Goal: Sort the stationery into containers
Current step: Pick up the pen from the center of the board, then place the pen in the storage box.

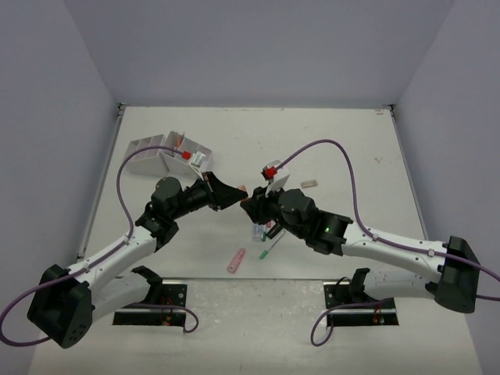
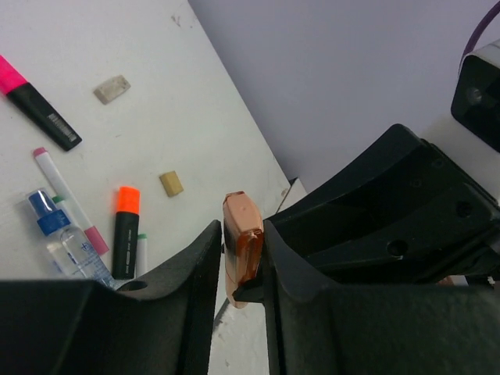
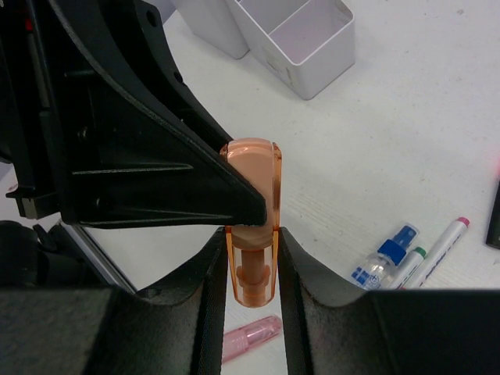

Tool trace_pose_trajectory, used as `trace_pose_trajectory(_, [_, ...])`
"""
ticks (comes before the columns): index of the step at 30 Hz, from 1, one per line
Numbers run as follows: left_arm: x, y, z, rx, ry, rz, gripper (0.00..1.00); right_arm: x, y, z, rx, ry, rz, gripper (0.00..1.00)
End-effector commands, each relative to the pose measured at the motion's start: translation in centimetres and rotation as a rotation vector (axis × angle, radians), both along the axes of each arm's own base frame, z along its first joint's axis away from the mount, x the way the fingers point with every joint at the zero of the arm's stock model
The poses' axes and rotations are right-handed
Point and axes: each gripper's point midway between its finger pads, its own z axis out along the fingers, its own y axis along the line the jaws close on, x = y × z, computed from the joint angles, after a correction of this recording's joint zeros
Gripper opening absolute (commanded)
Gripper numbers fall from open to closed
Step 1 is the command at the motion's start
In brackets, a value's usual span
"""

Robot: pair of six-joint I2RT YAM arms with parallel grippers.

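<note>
A translucent orange highlighter is held in the air between both grippers over the middle of the table. My right gripper is shut on its lower end. My left gripper is closed round the same highlighter from the other side, with its fingers crossing the right gripper's. In the top view the left gripper and the right gripper meet tip to tip. The white organiser stands at the back left, and one corner shows in the right wrist view.
Below the grippers lie a blue-capped clear bottle, a pink highlighter and a green-tipped pen. An eraser lies to the right. The left wrist view shows an orange-and-black highlighter, a pink-and-black one and two erasers.
</note>
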Motion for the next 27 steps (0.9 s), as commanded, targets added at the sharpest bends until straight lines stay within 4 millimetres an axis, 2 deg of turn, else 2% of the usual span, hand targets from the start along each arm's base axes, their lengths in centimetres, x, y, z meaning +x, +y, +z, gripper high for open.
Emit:
trace_pose_trajectory(1, [-0.1,-0.7,1.6,-0.011,-0.052,-0.028,0.21,1.0,0.2,2.7,0.024,-0.05,-0.045,0.0])
trace_pose_trajectory(3, [0.6,-0.6,0.9,0.031,-0.045,-0.004,0.05,1.2,0.1,2.8,0.023,-0.056,-0.05,0.0])
trace_pose_trajectory(4, [1.3,-0.5,0.8,0.058,-0.049,0.021,0.0,1.2,0.1,2.8,0.021,-0.057,-0.052,0.0])
trace_pose_trajectory(6, [3.1,-0.1,1.4,0.116,-0.073,0.093,0.0,1.1,-0.1,2.6,0.016,-0.055,-0.053,0.0])
trace_pose_trajectory(7, [3.8,0.6,-0.5,0.188,-0.043,0.138,0.0,1.1,-0.2,2.4,0.009,-0.054,-0.052,0.1])
trace_pose_trajectory(8, [5.9,1.4,0.9,0.245,-0.074,0.228,0.0,1.1,-0.5,1.8,-0.001,-0.047,-0.064,0.46])
trace_pose_trajectory(9, [8.1,2.9,1.5,0.311,-0.09,0.353,0.0,1.3,-1.0,1.3,-0.009,-0.042,-0.084,0.72])
trace_pose_trajectory(10, [9.7,4.7,0.2,0.43,-0.065,0.457,0.0,1.5,-1.6,1.0,-0.012,-0.031,-0.106,0.91])
trace_pose_trajectory(11, [10.9,6.0,0.4,0.497,-0.061,0.531,0.0,1.7,-2.1,0.5,-0.018,-0.022,-0.119,0.99])
trace_pose_trajectory(12, [12.2,6.9,0.6,0.563,-0.074,0.585,0.0,1.9,-2.6,-0.1,-0.025,-0.007,-0.138,0.99])
trace_pose_trajectory(13, [13.9,7.9,-0.1,0.698,-0.098,0.624,0.0,2.2,-3.5,-0.6,-0.02,0.01,-0.167,0.99])
trace_pose_trajectory(14, [15.5,8.6,0.2,0.802,-0.146,0.641,0.0,2.6,-4.4,-1.0,-0.015,0.017,-0.19,0.99])
trace_pose_trajectory(16, [18.3,9.8,2.0,0.965,-0.253,0.629,0.0,3.0,-6.7,-1.7,-0.012,0.032,-0.234,0.99])
trace_pose_trajectory(17, [18.9,9.7,0.9,1.005,-0.246,0.614,0.0,2.8,-7.2,-1.9,-0.01,0.037,-0.234,0.99])
trace_pose_trajectory(18, [19.8,10.2,0.8,1.04,-0.248,0.606,0.0,3.1,-8.0,-2.0,-0.005,0.039,-0.253,0.99])
trace_pose_trajectory(20, [23.0,12.8,1.2,1.158,-0.281,0.598,0.0,3.2,-9.7,-2.0,0.012,0.033,-0.273,0.99])
trace_pose_trajectory(21, [24.0,13.9,1.2,1.206,-0.298,0.594,0.0,3.2,-10.1,-2.4,0.005,0.035,-0.278,0.99])
trace_pose_trajectory(22, [25.2,15.4,0.6,1.258,-0.313,0.589,0.0,3.0,-10.5,-1.8,0.018,0.02,-0.278,0.99])
trace_pose_trajectory(25, [26.7,17.9,-0.3,1.33,-0.335,0.616,0.0,2.7,-11.5,-1.6,0.03,-0.002,-0.289,0.99])
trace_pose_trajectory(27, [26.5,18.5,-1.5,1.327,-0.334,0.616,0.0,2.8,-11.8,-1.6,0.033,-0.007,-0.295,0.99])
